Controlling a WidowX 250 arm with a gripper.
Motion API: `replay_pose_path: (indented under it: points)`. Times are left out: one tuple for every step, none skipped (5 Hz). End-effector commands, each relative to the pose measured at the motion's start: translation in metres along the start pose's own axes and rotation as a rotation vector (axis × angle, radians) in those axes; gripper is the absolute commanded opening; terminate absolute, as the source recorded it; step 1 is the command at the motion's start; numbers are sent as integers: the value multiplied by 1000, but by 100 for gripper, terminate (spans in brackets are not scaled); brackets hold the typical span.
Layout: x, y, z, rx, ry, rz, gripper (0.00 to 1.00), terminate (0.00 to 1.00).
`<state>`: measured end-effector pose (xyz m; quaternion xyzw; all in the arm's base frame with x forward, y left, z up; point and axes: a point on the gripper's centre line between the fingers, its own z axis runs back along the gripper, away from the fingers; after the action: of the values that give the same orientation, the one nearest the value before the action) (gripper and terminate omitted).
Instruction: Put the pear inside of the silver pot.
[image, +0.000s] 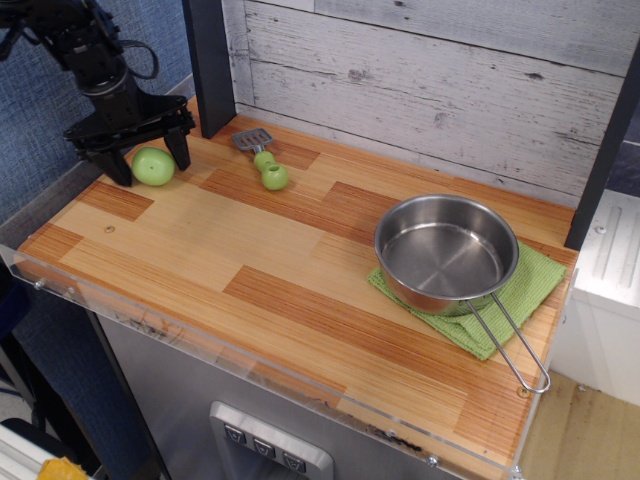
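Note:
The light-green pear (153, 166) lies on the wooden counter at the far left back. My black gripper (151, 162) is lowered over it with its two fingers open, one on each side of the pear, tips near the counter surface. I cannot tell if the fingers touch the pear. The silver pot (446, 252) stands at the right on a green cloth (525, 288), empty, its wire handle pointing to the front right edge.
A small spatula with a green knobbly handle (266, 166) lies just right of the pear near the back. A dark post (208, 60) stands behind the gripper. The counter has a clear raised rim along the front edge (200, 345).

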<state>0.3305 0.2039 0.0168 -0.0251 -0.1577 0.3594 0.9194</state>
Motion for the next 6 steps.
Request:
replay_pose_path:
  points:
    - [-4, -3, 11, -11, -25, -34, 0, 0]
    - [-3, -5, 15, -29, -21, -35, 0, 0]
    - [-5, -12, 20, -49, -12, -43, 0, 0]
    - [-4, -37, 28, -84, -32, -64, 0, 0]
    - [-8, -72, 49, -138, -74, -98, 0, 0]
    - [-24, -102, 62, -177, -81, -174, 0, 0]
